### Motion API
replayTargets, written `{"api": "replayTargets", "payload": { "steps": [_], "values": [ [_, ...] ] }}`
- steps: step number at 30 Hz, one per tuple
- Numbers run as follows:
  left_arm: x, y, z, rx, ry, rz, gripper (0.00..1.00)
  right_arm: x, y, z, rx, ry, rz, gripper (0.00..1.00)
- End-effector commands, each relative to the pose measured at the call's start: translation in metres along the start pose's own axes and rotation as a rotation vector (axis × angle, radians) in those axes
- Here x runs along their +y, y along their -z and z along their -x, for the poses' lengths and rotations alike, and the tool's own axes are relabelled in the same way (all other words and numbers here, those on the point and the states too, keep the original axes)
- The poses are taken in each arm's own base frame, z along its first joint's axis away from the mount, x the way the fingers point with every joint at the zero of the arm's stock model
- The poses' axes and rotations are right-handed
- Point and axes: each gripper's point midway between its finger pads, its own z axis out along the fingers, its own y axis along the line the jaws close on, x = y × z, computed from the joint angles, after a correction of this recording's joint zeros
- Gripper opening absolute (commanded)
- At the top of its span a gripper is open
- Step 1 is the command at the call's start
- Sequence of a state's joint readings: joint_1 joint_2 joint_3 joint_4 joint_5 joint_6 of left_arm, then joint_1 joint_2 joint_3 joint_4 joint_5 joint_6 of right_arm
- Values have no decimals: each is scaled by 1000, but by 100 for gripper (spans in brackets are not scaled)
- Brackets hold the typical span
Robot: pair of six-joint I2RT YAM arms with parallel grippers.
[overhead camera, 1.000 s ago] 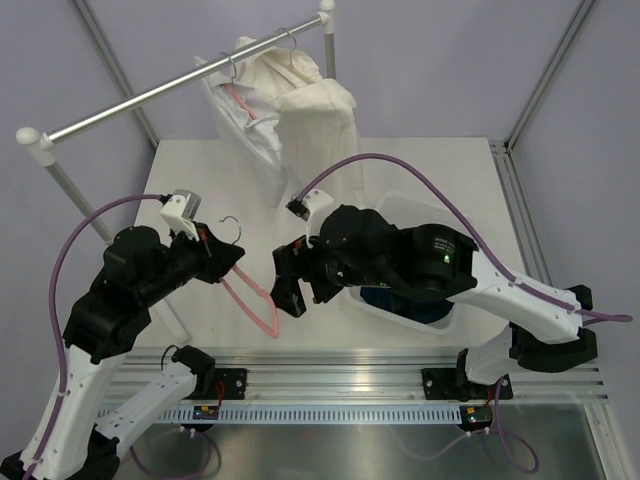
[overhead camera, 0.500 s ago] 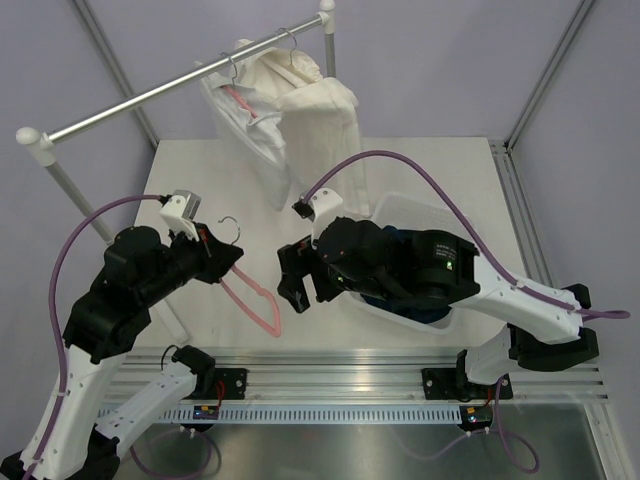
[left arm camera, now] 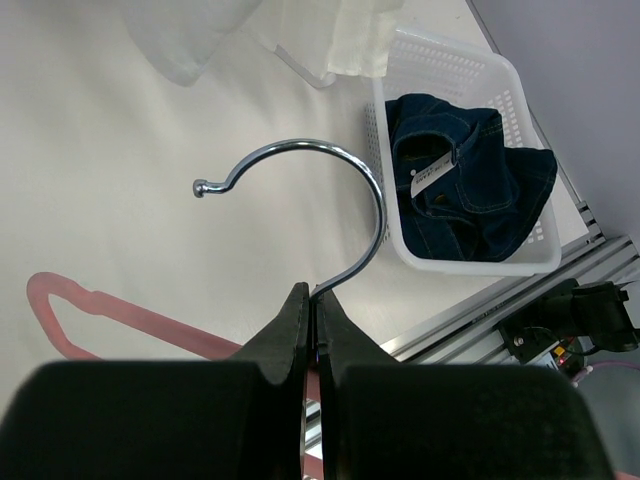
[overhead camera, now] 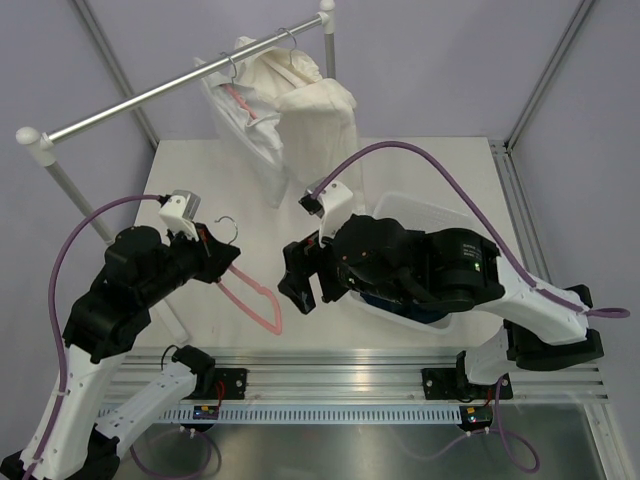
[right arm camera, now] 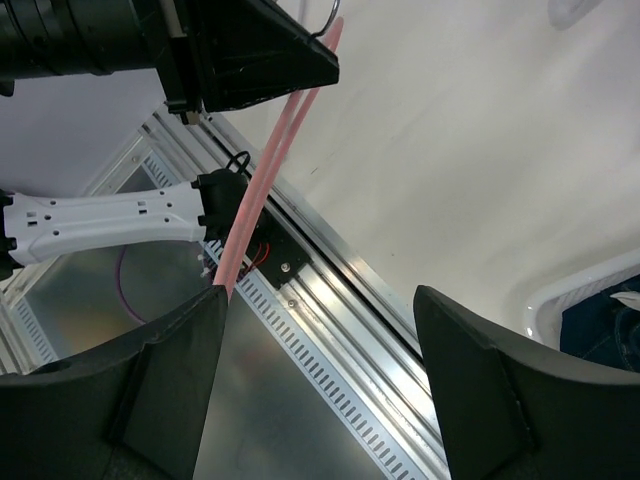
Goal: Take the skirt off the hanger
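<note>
My left gripper (overhead camera: 215, 258) is shut on the metal neck of a pink hanger (overhead camera: 255, 295), held bare above the table. In the left wrist view the jaws (left arm camera: 313, 300) pinch the wire just below the chrome hook (left arm camera: 330, 160). The dark denim skirt (left arm camera: 470, 185) lies bunched in a white basket (left arm camera: 440, 65), off the hanger. My right gripper (overhead camera: 300, 280) is open and empty just right of the hanger. In the right wrist view (right arm camera: 320, 300) the hanger's pink arm (right arm camera: 265, 170) runs past its left finger (right arm camera: 190, 350).
A clothes rail (overhead camera: 150, 95) crosses the back left, with white garments (overhead camera: 300, 100) hanging from it over the table's far side. The basket (overhead camera: 420, 205) sits at the right, partly under my right arm. An aluminium rail (overhead camera: 330, 375) runs along the near edge.
My right arm has shifted a little to the right and back, its gripper still open beside the hanger. The left gripper and hanger have barely moved.
</note>
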State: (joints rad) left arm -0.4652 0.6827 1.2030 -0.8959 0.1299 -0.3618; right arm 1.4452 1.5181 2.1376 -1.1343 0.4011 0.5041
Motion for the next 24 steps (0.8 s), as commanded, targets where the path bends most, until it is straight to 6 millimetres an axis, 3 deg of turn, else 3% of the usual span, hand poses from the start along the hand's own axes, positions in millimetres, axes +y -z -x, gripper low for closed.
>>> {"api": "replayTargets", "payload": {
  "steps": [1, 9, 20, 24],
  "values": [
    [-3, 5, 23, -67, -30, 6, 0, 19, -8, -10, 39, 26, 44, 81],
    [-1, 4, 25, -60, -37, 24, 0, 52, -20, -25, 86, 53, 110, 77],
    [-4, 10, 29, -76, -42, 9, 0, 57, -37, -50, 142, 60, 93, 72],
    [-6, 14, 31, -79, -48, 8, 0, 55, -40, -57, 154, 69, 88, 61]
  ]
}}
